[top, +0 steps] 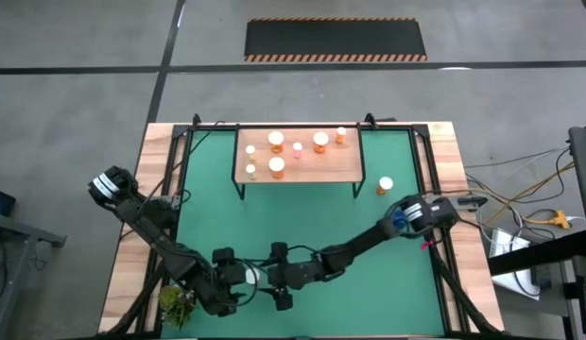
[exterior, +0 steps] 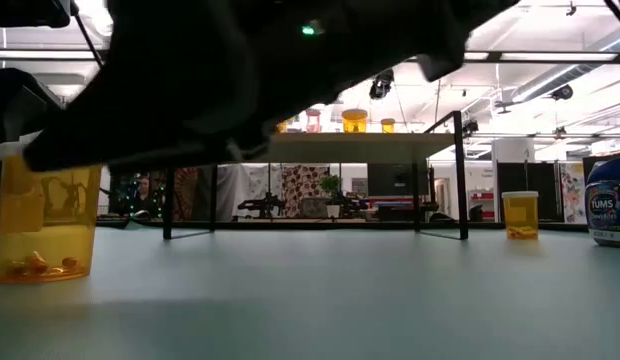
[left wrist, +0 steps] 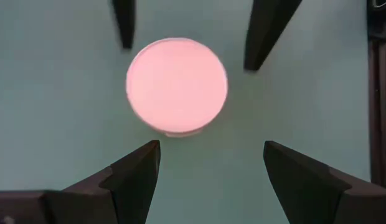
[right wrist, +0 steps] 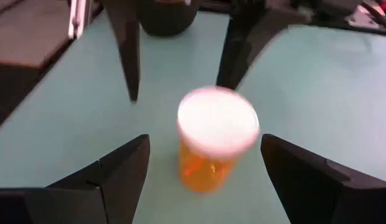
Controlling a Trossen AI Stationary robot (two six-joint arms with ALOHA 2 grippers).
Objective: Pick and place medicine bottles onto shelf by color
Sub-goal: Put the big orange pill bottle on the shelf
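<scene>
An orange medicine bottle with a white cap (right wrist: 216, 140) stands upright on the green mat near the table's near edge. It also shows in the left wrist view (left wrist: 177, 86), the high view (top: 262, 276) and the low view (exterior: 45, 225). My left gripper (left wrist: 211, 144) and my right gripper (right wrist: 205, 138) are both open and face each other low over the mat, with the bottle between them. My right gripper's fingers stand on either side of the bottle without touching it. The shelf (top: 298, 172) at the far middle carries several capped bottles. One more orange bottle (top: 385, 185) stands on the mat to the shelf's right.
A small green plant (top: 177, 304) sits at the near left corner beside my left arm. A blue-labelled bottle (exterior: 610, 200) shows at the right of the low view. The black shelf legs (exterior: 168, 205) stand on the mat. Bare mat (top: 302, 227) lies between shelf and grippers.
</scene>
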